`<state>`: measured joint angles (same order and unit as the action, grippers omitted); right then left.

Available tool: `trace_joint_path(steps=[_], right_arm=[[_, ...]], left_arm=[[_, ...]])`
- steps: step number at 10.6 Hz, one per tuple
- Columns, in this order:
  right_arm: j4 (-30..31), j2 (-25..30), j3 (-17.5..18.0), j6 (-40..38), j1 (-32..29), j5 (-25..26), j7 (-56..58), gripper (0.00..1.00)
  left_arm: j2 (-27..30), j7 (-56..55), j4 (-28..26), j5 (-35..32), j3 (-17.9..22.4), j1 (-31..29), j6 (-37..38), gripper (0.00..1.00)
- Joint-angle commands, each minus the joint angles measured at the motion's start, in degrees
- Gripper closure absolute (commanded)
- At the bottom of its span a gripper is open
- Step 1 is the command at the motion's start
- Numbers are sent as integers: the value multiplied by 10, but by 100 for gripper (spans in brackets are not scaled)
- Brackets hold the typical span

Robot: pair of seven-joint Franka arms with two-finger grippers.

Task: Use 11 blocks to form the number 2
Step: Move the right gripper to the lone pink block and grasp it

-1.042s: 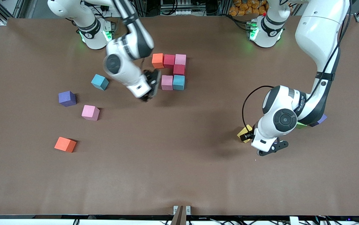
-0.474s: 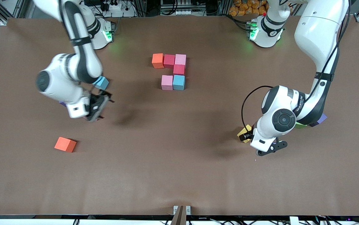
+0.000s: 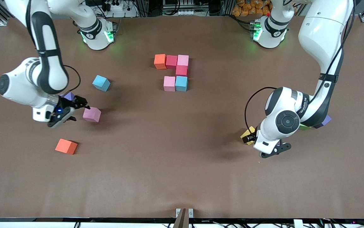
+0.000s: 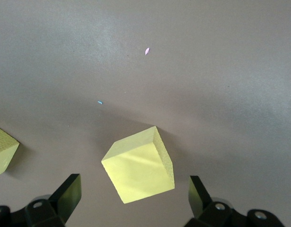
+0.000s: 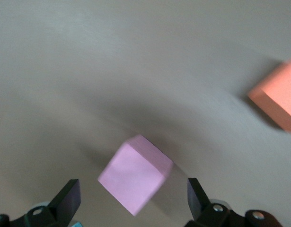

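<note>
The unfinished number 2 (image 3: 175, 71) has an orange, a red and a pink cube in a row, a red one below the pink, then a pink and a light blue side by side. Loose blocks lie at the right arm's end: light blue (image 3: 101, 83), pink (image 3: 91, 114) (image 5: 133, 177), orange (image 3: 66, 146) (image 5: 277, 101) and a half-hidden purple (image 3: 69, 95). My right gripper (image 3: 76, 110) (image 5: 133, 198) hangs open just above and beside the pink cube. My left gripper (image 3: 275, 150) (image 4: 134, 198) hangs open over a yellow cube (image 3: 247, 134) (image 4: 138, 170), not touching it.
A second yellow cube (image 4: 3, 149) shows at the edge of the left wrist view. A green cube (image 3: 304, 127) and a purple one (image 3: 327, 120) lie mostly hidden under the left arm. Wide bare table lies between the digit and the front camera.
The right arm has swung away from the digit toward its own end of the table, and its open gripper now hangs by the loose pink cube. The left arm has not moved.
</note>
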<state>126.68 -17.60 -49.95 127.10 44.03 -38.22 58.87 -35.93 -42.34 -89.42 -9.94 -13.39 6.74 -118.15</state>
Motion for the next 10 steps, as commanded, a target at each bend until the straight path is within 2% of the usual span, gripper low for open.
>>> trace_joint_path(steps=[1, 3, 5, 6, 10], right_arm=[[0, -9, 54, -3, -59, 11, -104, 0], [-2, -16, 71, -3, -69, 12, -221, 0], [-2, -16, 120, -1, -101, 12, -347, 0], [-2, -24, 138, 6, -109, 12, -363, 0], [0, -63, 162, 67, -102, 12, -399, 0]], left_arm=[[-5, -2, 10, 2, 2, 3, 2, 0], [-8, -3, 10, 2, 2, 3, 2, 0], [-8, -5, 10, 7, 2, 3, 2, 0], [-8, -6, 10, 8, 2, 3, 2, 0], [-9, -7, 10, 8, 2, 3, 2, 0]])
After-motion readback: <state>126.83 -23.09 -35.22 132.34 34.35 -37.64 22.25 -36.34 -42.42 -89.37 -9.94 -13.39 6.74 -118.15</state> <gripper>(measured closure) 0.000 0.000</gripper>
